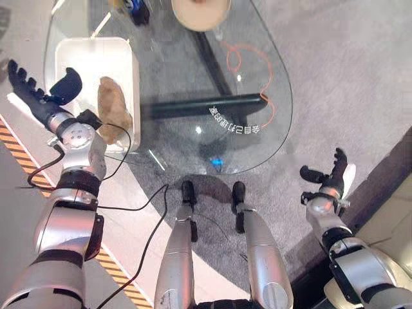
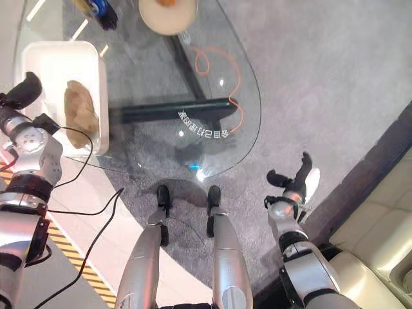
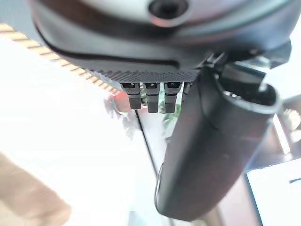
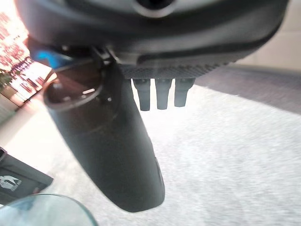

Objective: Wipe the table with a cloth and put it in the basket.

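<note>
A crumpled brown cloth [image 1: 114,107] lies inside the white basket [image 1: 72,53] at the left end of the round glass table [image 1: 270,71]. My left hand [image 1: 40,96] hovers at the basket's left rim, open, fingers straight and thumb spread, holding nothing. In the left wrist view the left hand's thumb [image 3: 211,150] and straight fingers [image 3: 151,94] stand over white surface, with the cloth [image 3: 28,197] off to one side. My right hand [image 1: 329,175] hangs open beside the table's right side over the carpet, empty. The right wrist view has its fingers [image 4: 162,92] straight above grey carpet.
A tan round plate [image 1: 201,11] and a dark blue object [image 1: 136,9] sit at the table's far edge. An orange cord [image 1: 254,71] loops on the glass, near a black table bar [image 1: 206,106]. Yellow-black floor tape [image 1: 19,151] runs at the left.
</note>
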Robot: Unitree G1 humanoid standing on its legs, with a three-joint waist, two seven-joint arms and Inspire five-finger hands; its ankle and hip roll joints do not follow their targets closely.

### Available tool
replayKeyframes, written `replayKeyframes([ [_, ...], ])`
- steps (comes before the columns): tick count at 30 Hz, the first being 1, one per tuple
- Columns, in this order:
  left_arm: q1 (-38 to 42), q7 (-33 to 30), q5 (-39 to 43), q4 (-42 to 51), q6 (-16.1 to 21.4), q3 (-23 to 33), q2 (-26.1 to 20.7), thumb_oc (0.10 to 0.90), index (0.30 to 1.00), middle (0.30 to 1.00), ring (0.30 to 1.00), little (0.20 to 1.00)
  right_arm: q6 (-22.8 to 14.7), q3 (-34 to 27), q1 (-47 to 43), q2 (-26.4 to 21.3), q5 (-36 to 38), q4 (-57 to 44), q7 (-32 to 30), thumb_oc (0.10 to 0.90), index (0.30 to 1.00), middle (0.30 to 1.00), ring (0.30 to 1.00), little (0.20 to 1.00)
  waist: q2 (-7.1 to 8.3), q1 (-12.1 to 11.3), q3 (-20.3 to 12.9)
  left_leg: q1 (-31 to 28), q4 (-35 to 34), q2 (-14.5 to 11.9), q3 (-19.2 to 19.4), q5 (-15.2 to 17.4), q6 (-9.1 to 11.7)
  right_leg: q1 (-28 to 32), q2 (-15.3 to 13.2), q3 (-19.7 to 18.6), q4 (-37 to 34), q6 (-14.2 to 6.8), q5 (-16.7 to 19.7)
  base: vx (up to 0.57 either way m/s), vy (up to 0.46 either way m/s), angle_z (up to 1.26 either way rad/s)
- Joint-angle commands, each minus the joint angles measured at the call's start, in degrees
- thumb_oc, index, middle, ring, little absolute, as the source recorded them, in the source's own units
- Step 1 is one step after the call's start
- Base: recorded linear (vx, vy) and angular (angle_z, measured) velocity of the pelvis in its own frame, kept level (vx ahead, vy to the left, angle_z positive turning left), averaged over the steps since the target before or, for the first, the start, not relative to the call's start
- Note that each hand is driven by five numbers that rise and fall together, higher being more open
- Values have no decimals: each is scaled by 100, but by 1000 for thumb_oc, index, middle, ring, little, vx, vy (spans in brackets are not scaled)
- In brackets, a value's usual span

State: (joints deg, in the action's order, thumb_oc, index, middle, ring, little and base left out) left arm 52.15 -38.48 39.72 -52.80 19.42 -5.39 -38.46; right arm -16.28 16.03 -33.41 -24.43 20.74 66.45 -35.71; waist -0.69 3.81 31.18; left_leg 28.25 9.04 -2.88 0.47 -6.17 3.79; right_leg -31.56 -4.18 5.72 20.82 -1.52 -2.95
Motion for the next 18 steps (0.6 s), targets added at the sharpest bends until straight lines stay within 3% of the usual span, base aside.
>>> replayKeyframes([
  [1,-540,403,-58,274,638,349,-498,800,900,900,900,900,-84,-410,547,-191,-34,135,190,800,900,900,900,900,-90,-213,-778,-430,-1,472,156,562,-69,543,78,-9,-673,-220,22,51,-21,-7],
  [10,-2919,1766,-181,678,382,1298,81,800,900,900,900,900,89,-979,2126,23,-673,170,646,800,900,900,900,900,-115,-435,-2010,-2020,-1102,497,74,545,-118,2256,-87,71,-1683,-410,118,130,0,2],
  [18,-4222,2581,-528,-198,57,1374,972,800,900,900,900,900,591,-1189,2745,233,-1166,458,1180,800,900,900,900,900,-56,-498,-2717,-2766,-1353,416,78,662,-128,3081,-101,203,-2149,-477,216,144,-2,7],
])
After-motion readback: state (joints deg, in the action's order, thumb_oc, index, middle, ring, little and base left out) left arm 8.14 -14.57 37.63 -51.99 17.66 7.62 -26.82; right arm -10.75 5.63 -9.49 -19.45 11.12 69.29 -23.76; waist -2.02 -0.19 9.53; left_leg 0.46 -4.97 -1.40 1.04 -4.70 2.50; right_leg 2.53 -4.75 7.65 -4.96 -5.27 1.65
